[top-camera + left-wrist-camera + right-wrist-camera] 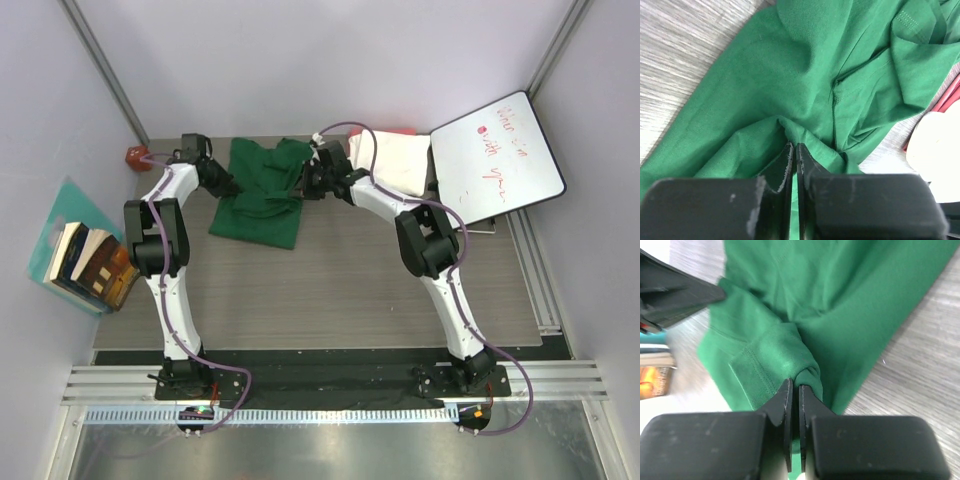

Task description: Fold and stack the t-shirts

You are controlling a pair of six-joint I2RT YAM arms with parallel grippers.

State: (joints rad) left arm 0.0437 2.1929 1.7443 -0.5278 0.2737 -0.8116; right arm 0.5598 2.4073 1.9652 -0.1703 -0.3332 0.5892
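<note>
The dark green t-shirt [262, 193] lies rumpled on the table at the back, between the two arms. My left gripper [222, 181] is shut on its left edge; the cloth [790, 75] bunches at the jaws [794, 150]. My right gripper [308, 182] is shut on a fold at its right side, with green cloth [785, 350] pinched at the jaws [795, 390]. The cream-white folded bundle [398, 162] sits to the right of the green shirt, with a red-pink edge [385, 131] behind it. It also shows in the left wrist view [935, 145].
A white whiteboard [497, 158] with red writing leans at the back right, next to the cream bundle. A red object [135, 156] sits at the back left corner. Books in a teal holder stand at the table's left edge.
</note>
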